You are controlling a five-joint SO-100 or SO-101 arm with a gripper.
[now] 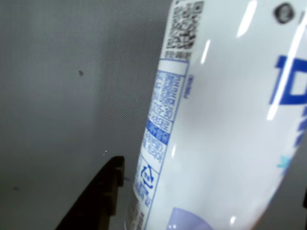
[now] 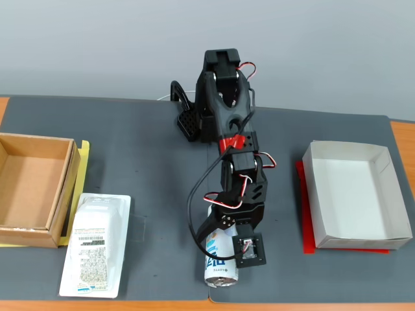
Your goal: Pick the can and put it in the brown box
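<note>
The can [image 2: 218,265] lies on its side on the dark mat near the front edge, its silver end facing the camera in the fixed view. In the wrist view the can [image 1: 225,120] fills the right half, white with blue print. My gripper [image 2: 222,249] hangs right over it with the jaws straddling the can. In the wrist view the gripper [image 1: 211,177] is open: the dark left finger [image 1: 98,196] stands a small gap away from the can's side. The brown box [image 2: 61,188] sits empty at the far left of the fixed view.
A flat white labelled package [image 2: 97,243] lies between the brown box and the can. A white paper box [image 2: 312,194] on a red sheet stands at the right. The arm's base [image 2: 217,97] is at the back middle. The mat's front edge runs just below the can.
</note>
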